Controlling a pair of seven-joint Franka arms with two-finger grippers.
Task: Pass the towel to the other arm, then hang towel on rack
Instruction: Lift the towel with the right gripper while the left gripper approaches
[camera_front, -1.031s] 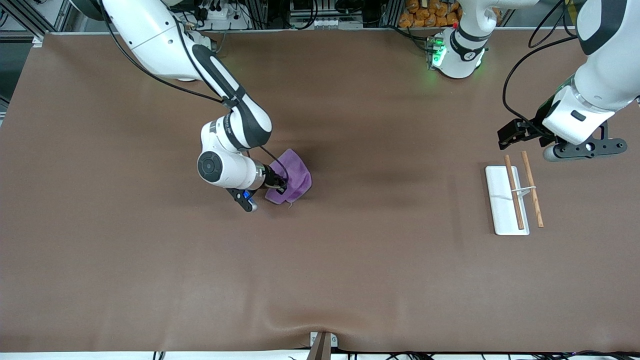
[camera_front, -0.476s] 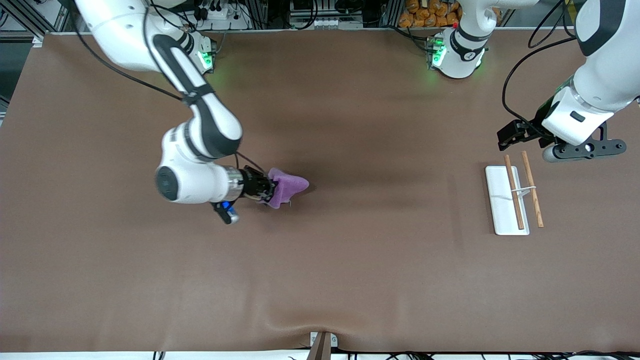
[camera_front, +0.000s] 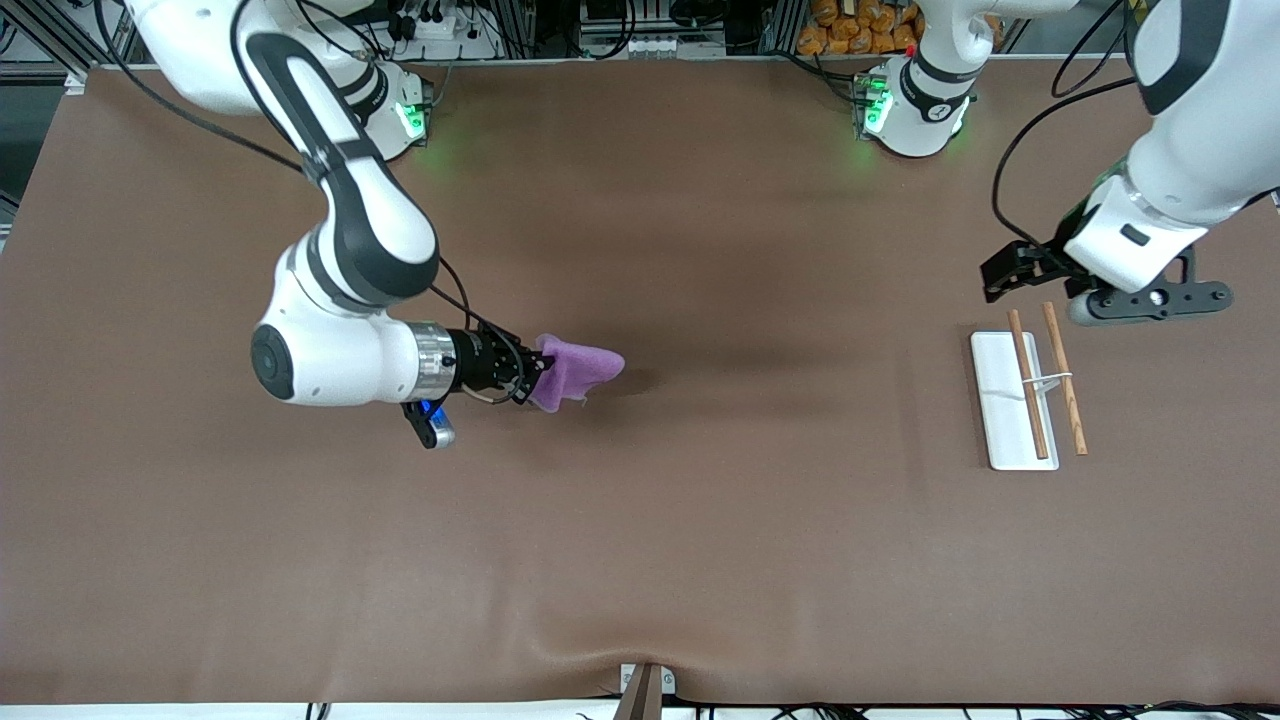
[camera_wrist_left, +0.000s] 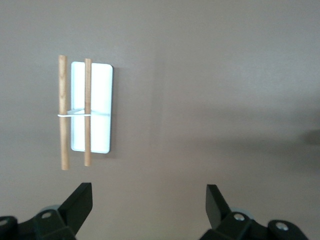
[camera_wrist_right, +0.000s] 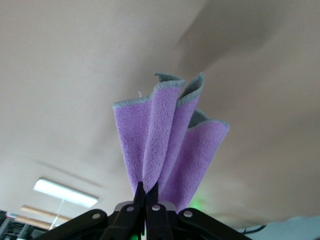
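The right pincer (camera_front: 525, 377) grasps the towel (camera_front: 575, 370) in the air over mid-surface. The left pincer (camera_front: 1035, 272) waits released above the rack (camera_front: 1005, 400). Handover and hanging remain, 2 steps.

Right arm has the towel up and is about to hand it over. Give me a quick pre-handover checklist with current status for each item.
1. Right gripper shut on the towel: ok, cloth pinched between its fingers.
2. Towel clear of the table: ok, it sticks out from the fingers with its shadow apart from it.
3. Free cloth for the second grip: ok, folds fan out past the fingers.
4. Left gripper open and empty: ok.
5. Left gripper at the handover point: not ok, it hangs by the rack, well apart from the towel.
6. Rack rods unobstructed: ok.
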